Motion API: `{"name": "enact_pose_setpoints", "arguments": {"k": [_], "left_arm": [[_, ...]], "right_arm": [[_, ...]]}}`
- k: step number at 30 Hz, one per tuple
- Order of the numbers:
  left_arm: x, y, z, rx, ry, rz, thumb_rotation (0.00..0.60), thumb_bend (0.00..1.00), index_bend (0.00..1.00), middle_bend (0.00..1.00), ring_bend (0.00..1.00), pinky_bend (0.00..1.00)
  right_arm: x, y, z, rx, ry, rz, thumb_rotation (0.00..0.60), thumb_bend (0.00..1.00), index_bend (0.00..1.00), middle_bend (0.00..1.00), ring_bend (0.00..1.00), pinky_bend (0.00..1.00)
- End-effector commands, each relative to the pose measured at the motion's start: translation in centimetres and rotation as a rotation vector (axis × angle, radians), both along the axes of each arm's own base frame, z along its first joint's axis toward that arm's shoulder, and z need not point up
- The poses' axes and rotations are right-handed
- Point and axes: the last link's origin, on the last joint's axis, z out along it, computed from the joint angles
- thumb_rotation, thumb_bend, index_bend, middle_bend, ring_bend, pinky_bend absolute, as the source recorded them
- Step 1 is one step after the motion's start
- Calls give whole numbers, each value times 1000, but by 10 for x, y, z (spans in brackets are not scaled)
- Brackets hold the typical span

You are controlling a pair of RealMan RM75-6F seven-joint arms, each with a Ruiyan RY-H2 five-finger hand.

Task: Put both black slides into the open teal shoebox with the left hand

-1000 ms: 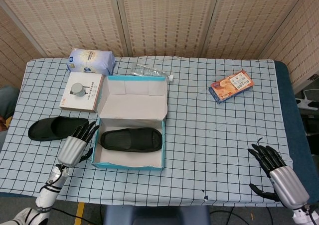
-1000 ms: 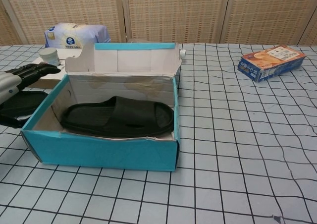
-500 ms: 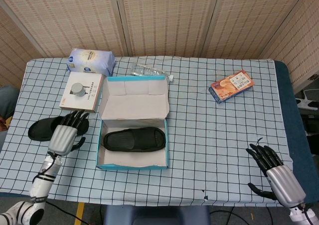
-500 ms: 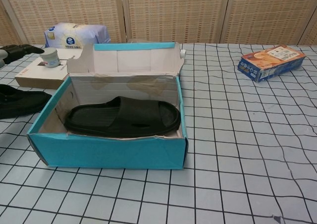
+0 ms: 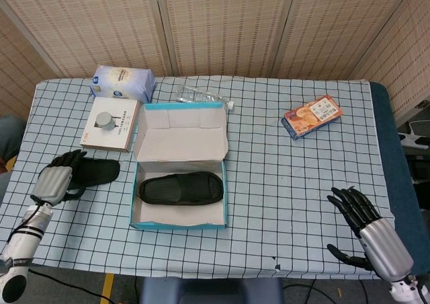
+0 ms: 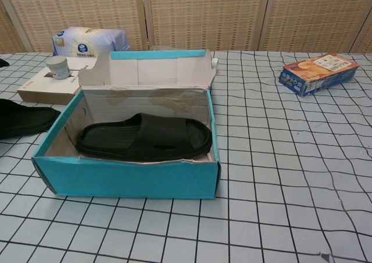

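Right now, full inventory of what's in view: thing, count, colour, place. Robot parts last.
shoebox: 1, teal, white inside, open, table centre-left.
slide in the box: 1, black, lying flat inside the shoebox.
slide on the table: 1, black, left of the shoebox.
flat box: 1, white, small round jar on top, behind the loose slide.
soft pack: 1, pale blue, behind the flat box.
plastic bottle: 1, clear, lying behind the shoebox.
snack box: 1, orange and blue, far right.
left hand: at the loose slide's outer end; grip unclear.
right hand: near right, fingers spread, holding nothing.
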Motion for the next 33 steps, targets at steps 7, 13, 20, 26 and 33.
{"name": "enact_pose_setpoints", "arguments": {"k": [7, 13, 20, 26, 33], "left_arm": [[-20, 19, -4, -18, 15, 84, 600, 353, 0, 0, 0, 87], [-27, 16, -2, -45, 41, 125, 600, 353, 0, 0, 0, 90], [-35, 21, -9, -45, 116, 136, 600, 356, 0, 0, 0, 90], [-47, 30, -15, -47, 147, 179, 600, 359, 0, 0, 0, 91], [-58, 36, -17, -58, 151, 217, 600, 363, 0, 0, 0, 92]], "right_arm": [[33, -1, 4, 19, 35, 68, 589, 157, 0, 0, 0, 0], [35, -2, 0, 44, 53, 63, 589, 157, 0, 0, 0, 0], [34, 1, -2, 61, 64, 51, 590, 157, 0, 0, 0, 0], [34, 3, -3, 72, 76, 46, 591, 157, 0, 0, 0, 0], [37, 3, -8, 75, 85, 45, 589, 158, 0, 0, 0, 0]]}}
